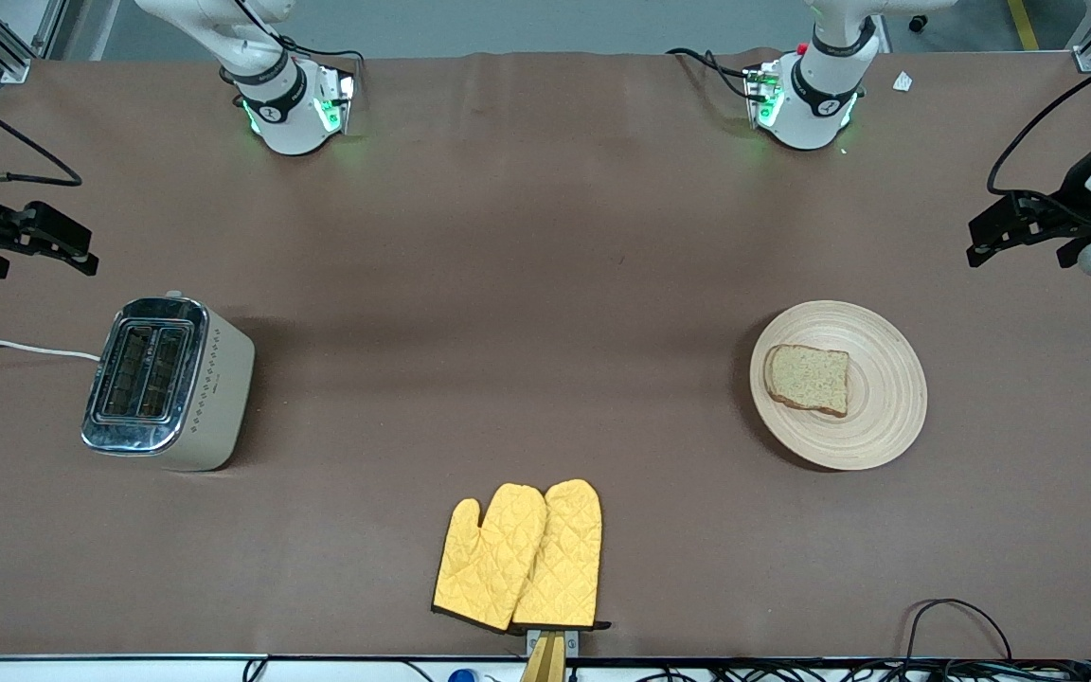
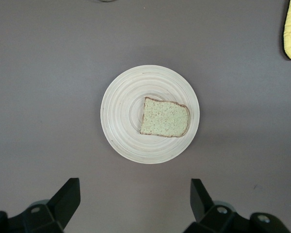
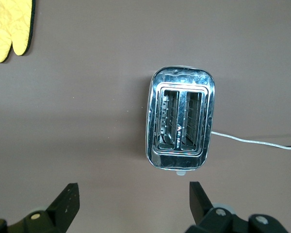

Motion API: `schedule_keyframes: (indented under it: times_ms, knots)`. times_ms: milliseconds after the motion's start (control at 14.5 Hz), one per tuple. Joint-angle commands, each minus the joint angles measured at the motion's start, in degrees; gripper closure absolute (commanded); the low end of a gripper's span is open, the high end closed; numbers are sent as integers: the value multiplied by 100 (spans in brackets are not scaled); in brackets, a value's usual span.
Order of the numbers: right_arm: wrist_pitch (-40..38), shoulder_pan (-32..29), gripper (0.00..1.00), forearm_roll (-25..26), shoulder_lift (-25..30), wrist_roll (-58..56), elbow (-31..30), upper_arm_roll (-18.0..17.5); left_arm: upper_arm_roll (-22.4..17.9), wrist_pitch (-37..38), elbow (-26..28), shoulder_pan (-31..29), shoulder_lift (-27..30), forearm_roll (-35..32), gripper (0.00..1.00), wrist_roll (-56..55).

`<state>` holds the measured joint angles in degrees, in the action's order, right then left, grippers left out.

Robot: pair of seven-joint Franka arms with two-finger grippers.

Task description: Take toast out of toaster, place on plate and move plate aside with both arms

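Note:
The toast (image 1: pixel 808 379) (image 2: pixel 165 118), a speckled tan slice with a dark crust, lies flat on the round pale wooden plate (image 1: pixel 886 407) (image 2: pixel 121 121) at the left arm's end of the table. My left gripper (image 1: pixel 1019 248) (image 2: pixel 136 194) hangs open and holds nothing, over bare table beside the plate. My right gripper (image 1: pixel 39 265) (image 3: pixel 134 196) hangs over bare table beside the toaster, at the right arm's end. It too is open and holds nothing.
A chrome two-slot toaster (image 1: pixel 167 379) (image 3: pixel 180 121) stands at the right arm's end, both slots showing nothing inside, its white cord (image 1: pixel 6 348) running off the table edge. Two yellow quilted oven mitts (image 1: pixel 522 559) lie near the front edge, midway along the table.

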<state>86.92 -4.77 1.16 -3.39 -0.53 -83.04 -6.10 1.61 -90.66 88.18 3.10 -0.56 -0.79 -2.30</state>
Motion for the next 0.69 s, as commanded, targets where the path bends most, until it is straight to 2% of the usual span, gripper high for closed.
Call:
schedule_keyframes:
  times_ms: [0,622]
  knots:
    - [-52,-16,0,95,49,-35,16,-5,6,14,-108,15,-67,-71,0,-95]
    - [-43,-24,0,95,49,-35,16,-5,6,22,-126,6,-67,-106,0,-8]
